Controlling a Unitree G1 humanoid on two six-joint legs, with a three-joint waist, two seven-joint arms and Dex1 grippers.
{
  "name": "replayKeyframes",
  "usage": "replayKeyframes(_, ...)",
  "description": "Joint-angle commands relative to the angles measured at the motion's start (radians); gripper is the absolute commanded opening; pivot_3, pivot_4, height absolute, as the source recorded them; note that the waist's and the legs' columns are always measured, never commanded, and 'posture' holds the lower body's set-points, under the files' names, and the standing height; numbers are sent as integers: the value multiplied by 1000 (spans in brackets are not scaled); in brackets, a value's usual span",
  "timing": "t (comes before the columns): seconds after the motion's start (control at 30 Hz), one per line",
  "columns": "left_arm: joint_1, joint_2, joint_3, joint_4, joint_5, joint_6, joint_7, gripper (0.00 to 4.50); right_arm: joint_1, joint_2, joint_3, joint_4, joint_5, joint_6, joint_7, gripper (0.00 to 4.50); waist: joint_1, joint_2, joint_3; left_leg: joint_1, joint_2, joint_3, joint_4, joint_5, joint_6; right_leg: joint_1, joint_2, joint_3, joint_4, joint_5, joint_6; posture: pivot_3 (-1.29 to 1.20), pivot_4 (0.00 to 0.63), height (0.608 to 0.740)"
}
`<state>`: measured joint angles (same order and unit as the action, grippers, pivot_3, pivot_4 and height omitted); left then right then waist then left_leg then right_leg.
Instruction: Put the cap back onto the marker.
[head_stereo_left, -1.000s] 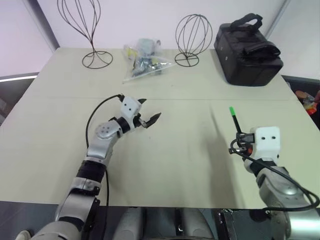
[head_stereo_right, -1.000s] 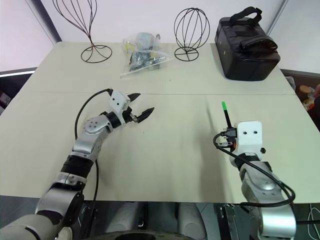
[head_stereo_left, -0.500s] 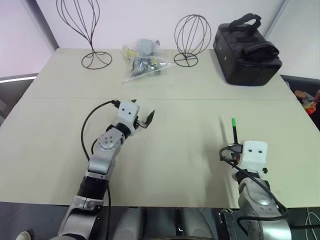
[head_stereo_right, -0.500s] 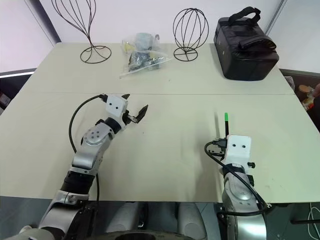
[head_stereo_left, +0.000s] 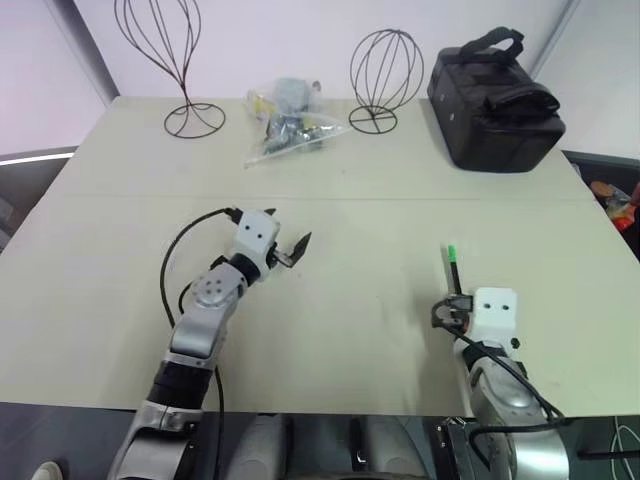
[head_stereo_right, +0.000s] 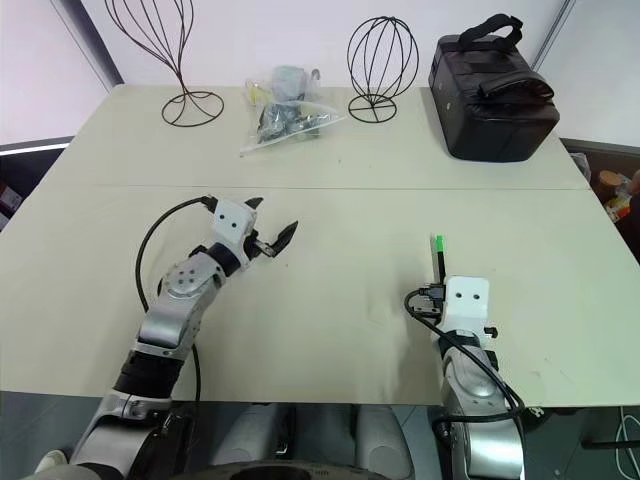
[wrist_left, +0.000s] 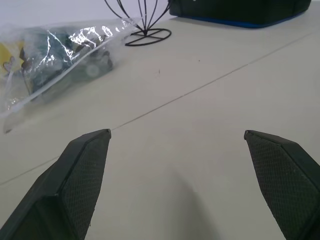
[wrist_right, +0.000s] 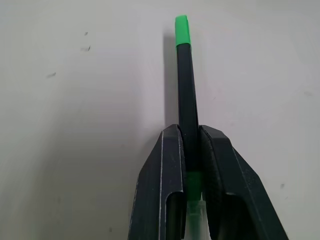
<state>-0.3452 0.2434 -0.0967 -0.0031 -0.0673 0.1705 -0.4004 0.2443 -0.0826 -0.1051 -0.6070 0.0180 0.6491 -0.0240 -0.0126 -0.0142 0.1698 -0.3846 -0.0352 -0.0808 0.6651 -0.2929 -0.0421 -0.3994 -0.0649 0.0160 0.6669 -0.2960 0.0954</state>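
Right gripper (wrist_right: 189, 145) pinching the marker (wrist_right: 187, 95) at your near edge, left gripper (wrist_left: 175, 165) gaping over bare table

Nearest you, your right gripper is clamping the black marker low by the table's (head_stereo_left: 360, 330) front edge, the stick pointing away with a bright green cap (wrist_right: 182, 30) showing at its far tip and more green between the fingers; compared with a second ago you are holding it lower and closer in. Your left gripper's jaws are standing wide apart with nothing between them, sitting slightly nearer than before, with broad open tabletop between the two arms. Farther off you are facing the clear bag (head_stereo_left: 285, 125), two wire stands (head_stereo_left: 385, 75) and a black case (head_stereo_left: 495, 100) along the far edge
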Motion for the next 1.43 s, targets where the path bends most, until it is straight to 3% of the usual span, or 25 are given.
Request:
replayKeyframes(0.03,12,8,6,-49,-2,-1,-5,4469,-3,7,-19,-13,24,-6,12,0,0,0,0,0,0,0,0,0,0,0,0,0,0,0,0,0,150,740)
replayKeyframes(0.23,32,18,3,-58,-2,-6,-20,4469,-1,10,-27,0,36,0,20,0,0,0,0,0,0,0,0,0,0,0,0,0,0,0,0,0,150,740)
replayKeyframes(0.27,34,20,3,-56,-3,-9,-22,4500,0,10,-27,-1,37,0,20,1011,0,0,0,0,0,0,0,0,0,0,0,0,0,0,0,0,150,740)
replayKeyframes(0.47,42,27,1,-48,-9,-24,-41,4500,32,-5,-21,-55,42,5,39,3918,-3,0,0,1,1,0,-1,0,0,1,1,0,0,0,0,0,150,740)
replayKeyframes(0.67,39,36,13,-48,-52,-58,-109,4500,88,-107,-7,-240,90,37,156,3918,0,1,0,1,0,0,-1,0,0,1,0,0,0,0,0,0,150,740)
replayKeyframes(0.83,76,94,17,-80,-149,-192,-299,4500,153,-318,-4,-430,192,64,351,3918,-1,1,0,1,1,0,-1,0,0,2,1,0,-2,0,0,0,150,740)
replayKeyframes(1.07,109,170,47,-72,-226,-211,-420,4500,347,-576,-109,-440,374,-106,493,3918,5,0,1,9,1,0,-2,-1,1,12,-1,-1,-5,0,0,0,150,740)
replayKeyframes(1.23,132,205,75,-94,-270,-184,-452,4500,481,-645,-189,-440,452,-196,480,3918,2,0,1,9,2,0,-2,-1,2,12,0,0,-5,0,0,0,150,740)
replayKeyframes(1.43,156,230,94,-76,-287,-204,-495,4500,533,-664,-259,-440,483,-211,453,3918,4,0,1,9,2,0,-2,-1,2,12,0,0,-5,0,0,0,150,740)
